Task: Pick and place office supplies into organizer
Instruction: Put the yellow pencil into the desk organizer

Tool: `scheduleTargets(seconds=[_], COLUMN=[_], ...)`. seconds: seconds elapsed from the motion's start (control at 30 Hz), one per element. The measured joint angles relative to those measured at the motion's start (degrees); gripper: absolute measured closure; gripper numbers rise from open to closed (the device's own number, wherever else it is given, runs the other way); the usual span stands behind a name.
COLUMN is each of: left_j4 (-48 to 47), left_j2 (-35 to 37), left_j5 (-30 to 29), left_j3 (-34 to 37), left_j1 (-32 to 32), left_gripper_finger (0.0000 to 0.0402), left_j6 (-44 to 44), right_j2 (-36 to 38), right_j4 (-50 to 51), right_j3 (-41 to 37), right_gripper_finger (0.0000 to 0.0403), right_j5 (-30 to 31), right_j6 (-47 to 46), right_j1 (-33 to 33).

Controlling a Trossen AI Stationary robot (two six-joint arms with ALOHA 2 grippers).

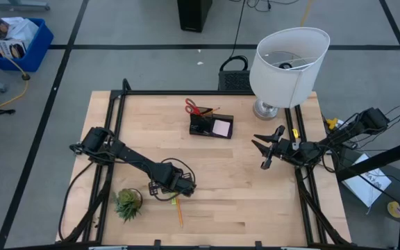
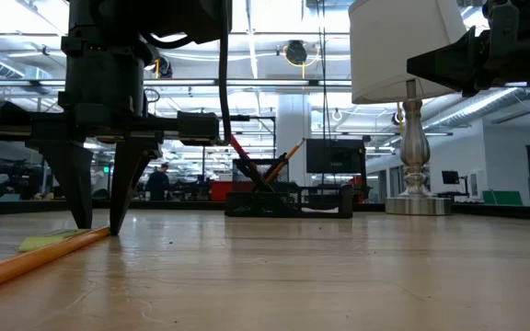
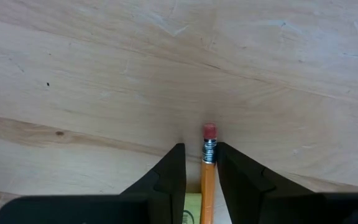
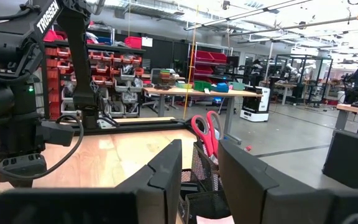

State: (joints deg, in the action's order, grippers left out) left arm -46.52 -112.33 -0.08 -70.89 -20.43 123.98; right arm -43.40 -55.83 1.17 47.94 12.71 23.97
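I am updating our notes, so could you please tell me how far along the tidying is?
Done: scissors and a pink pad sit in the organizer. In hand: the left gripper straddles a pencil lying on the table, fingers nearly closed. Left: lifting and placing that pencil. The right gripper waits, raised.

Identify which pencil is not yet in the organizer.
The pencil lying flat on the table between the left gripper jaws; the other pencil stands tilted in the organizer.

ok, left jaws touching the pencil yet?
Cannot tell. Left wrist view: the left gripper straddles the pencil, one finger looks flush, a sliver shows beside the other. Low view doesn't settle it either.
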Motion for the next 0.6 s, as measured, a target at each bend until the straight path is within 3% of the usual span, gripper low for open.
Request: scheduleTargets(seconds=[0.6], left_j4=[-0.1], left_j2=[0.0], left_j5=[-0.8], left_j3=[0.0], left_j1=[-0.3], left_gripper_finger=[0.0310], left_j6=[0.6], right_j2=[0.0], right_j4=[0.0], right_j3=[0.0], right_gripper_finger=[0.0303], right_j5=[0.0], right_j6=[0.0], right_j1=[0.0])
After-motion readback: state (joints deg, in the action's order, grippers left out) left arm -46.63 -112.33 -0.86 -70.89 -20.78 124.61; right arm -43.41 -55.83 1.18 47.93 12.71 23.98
